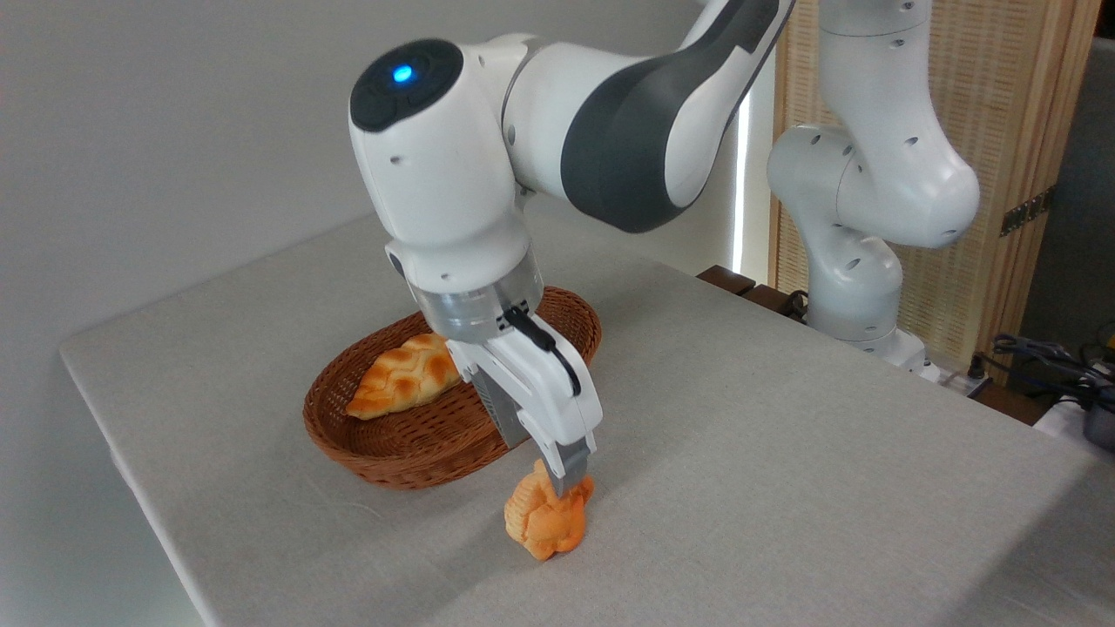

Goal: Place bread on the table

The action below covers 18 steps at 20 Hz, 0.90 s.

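Gripper (564, 488) clenched on bread (547, 521), which sits low on counter (784, 453) just beside basket (396, 444); contact w/ cloth probable, not certain. Risk: bun sticks to a finger on release, gets dragged or rolls.

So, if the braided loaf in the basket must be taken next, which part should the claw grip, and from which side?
Probably grip the braided loaf across its narrow width near the middle, coming straight down from above. It lies on its side along the floor of the wicker basket, whose raised rim blocks a sideways approach. The ends taper, so the middle should hold better. The claw is now at the orange bun.
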### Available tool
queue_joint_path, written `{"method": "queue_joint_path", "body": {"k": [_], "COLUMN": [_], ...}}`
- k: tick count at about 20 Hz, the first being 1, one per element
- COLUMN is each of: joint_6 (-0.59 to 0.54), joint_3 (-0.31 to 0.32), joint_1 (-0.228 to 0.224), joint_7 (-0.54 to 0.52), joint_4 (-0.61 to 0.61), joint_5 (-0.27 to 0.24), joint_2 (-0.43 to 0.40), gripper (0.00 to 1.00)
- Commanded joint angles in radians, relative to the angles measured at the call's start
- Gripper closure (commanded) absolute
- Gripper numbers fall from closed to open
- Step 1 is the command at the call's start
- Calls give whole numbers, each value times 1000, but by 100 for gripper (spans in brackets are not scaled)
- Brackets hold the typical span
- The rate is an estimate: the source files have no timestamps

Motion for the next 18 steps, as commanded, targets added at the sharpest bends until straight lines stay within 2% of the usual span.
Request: {"method": "queue_joint_path", "body": {"k": [1,3,5,8,10,18], "joint_6": [-11,-12,-15,-15,-12,-15], "joint_3": [10,-3,-51,-134,-151,-166], "joint_1": [-8,-17,-20,-20,-20,-20], "joint_7": [15,-3,-57,-204,-298,-318], "joint_4": [45,65,85,90,88,88], "joint_5": [-7,-6,4,13,39,39], "joint_2": [-80,-110,-119,-125,-124,-110], "gripper": [0,0,0,0,0,0]}}
